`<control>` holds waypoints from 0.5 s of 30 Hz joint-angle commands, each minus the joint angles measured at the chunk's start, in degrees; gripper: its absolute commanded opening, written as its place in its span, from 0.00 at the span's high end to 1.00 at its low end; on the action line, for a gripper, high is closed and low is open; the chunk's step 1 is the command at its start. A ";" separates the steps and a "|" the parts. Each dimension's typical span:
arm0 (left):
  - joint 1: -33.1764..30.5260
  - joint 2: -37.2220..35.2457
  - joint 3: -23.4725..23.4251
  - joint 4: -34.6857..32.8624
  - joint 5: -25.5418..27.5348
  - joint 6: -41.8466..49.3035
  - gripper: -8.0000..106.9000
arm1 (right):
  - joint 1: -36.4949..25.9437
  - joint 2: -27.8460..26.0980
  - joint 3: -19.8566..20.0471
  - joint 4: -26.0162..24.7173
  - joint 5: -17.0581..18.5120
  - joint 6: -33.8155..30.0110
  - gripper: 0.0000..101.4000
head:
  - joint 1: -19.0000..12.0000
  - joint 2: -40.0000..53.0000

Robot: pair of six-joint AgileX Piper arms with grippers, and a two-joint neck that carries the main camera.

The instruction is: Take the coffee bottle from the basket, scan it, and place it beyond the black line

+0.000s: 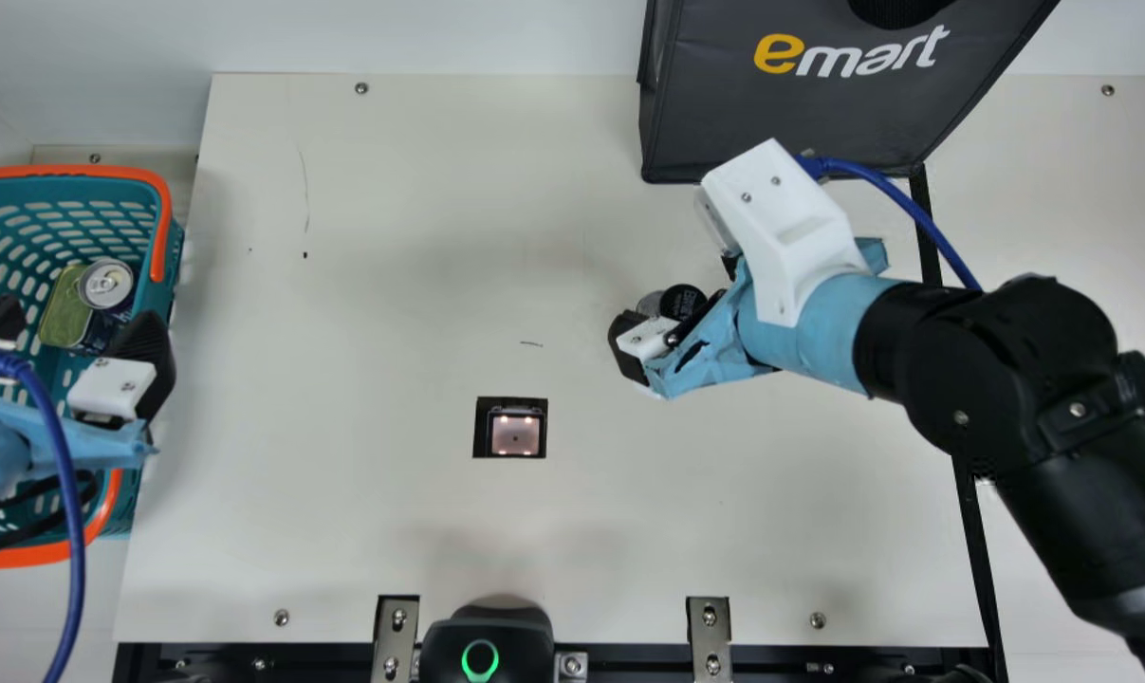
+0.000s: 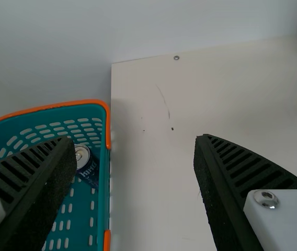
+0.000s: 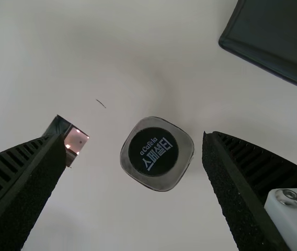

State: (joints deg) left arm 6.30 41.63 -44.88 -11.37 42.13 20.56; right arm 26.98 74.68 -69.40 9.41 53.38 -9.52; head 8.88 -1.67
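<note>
In the main view my left gripper [image 1: 74,343] is over the teal basket [image 1: 162,213], open and empty; the left wrist view shows the gripper [image 2: 133,183] with fingers wide apart and the basket [image 2: 108,117] beside and below. My right gripper [image 1: 678,308] is open over the coffee bottle, whose black cap [image 1: 683,302] shows beside its fingers. In the right wrist view the bottle [image 3: 153,152] stands upright, seen from above, ahead of the gripper [image 3: 130,183] with gaps to both fingers. The black line [image 1: 972,545] runs along the table's right side.
A scanner window [image 1: 515,432] is set in the table, left of and nearer than the bottle. A dark bag [image 1: 790,114] stands at the back right. A can [image 1: 106,285] and a green-topped tin [image 1: 64,311] lie in the basket. A black device [image 1: 487,645] sits at the front edge.
</note>
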 commanded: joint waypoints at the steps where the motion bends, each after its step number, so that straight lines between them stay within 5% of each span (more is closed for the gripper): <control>1: 0.00 0.00 0.00 0.00 0.00 0.00 0.15 | 0.23 0.50 0.22 -0.99 -0.07 -0.09 0.10 | -0.96 0.09; 15: 0.00 0.00 0.00 0.00 0.00 0.00 0.15 | 1.14 5.42 -0.67 -3.97 -1.45 0.20 0.10 | -0.96 0.09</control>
State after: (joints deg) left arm 6.30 41.63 -44.88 -11.37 42.13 20.56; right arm 28.13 79.87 -69.93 5.47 51.92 -9.51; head 8.88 -1.67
